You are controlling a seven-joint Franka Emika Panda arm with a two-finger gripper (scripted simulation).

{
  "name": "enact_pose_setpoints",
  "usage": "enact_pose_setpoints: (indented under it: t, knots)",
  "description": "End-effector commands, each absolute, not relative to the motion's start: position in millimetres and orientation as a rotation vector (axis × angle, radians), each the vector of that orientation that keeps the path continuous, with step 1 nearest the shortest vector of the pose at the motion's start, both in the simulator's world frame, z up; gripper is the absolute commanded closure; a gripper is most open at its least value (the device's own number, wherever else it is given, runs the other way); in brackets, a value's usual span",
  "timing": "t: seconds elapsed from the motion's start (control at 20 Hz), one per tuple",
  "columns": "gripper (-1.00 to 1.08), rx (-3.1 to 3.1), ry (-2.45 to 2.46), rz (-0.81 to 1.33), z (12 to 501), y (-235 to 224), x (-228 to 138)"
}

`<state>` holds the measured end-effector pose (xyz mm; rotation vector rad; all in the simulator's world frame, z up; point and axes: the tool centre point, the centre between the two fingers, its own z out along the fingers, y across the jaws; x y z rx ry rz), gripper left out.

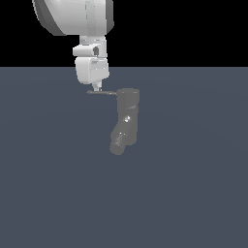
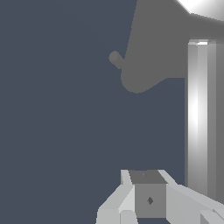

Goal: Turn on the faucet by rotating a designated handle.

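The faucet [image 1: 126, 123] is a dull-grey upright cylinder with a bent lower spout and a tiny bright spot, standing on the dark floor. Its handle [image 1: 102, 92], a thin dark rod, sticks out from the top toward the exterior view's left. My gripper [image 1: 97, 87] hangs straight down with its fingertips at the rod, near its free end. The fingers look pressed together with nothing between them. In the wrist view the gripper [image 2: 148, 177] sits beside the handle [image 2: 200, 118], which appears as a long shiny bar, with the faucet [image 2: 162, 48] beyond it. Whether they touch is unclear.
A flat slate-blue floor [image 1: 193, 193] spreads all around the faucet. The big white arm [image 1: 72, 14] comes down from above at the exterior view's upper left. A small grey stub [image 2: 115, 58] pokes from the faucet's side.
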<state>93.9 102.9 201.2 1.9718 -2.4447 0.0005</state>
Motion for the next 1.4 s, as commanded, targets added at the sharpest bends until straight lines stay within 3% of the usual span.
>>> enact_pose_setpoints:
  t: [0.0,1.35]
  knots:
    - [1.08,1.972,-2.445,0.001,201.2,104.3,87.2]
    - [1.08,1.971,-2.445,0.001,201.3,119.2,7.2]
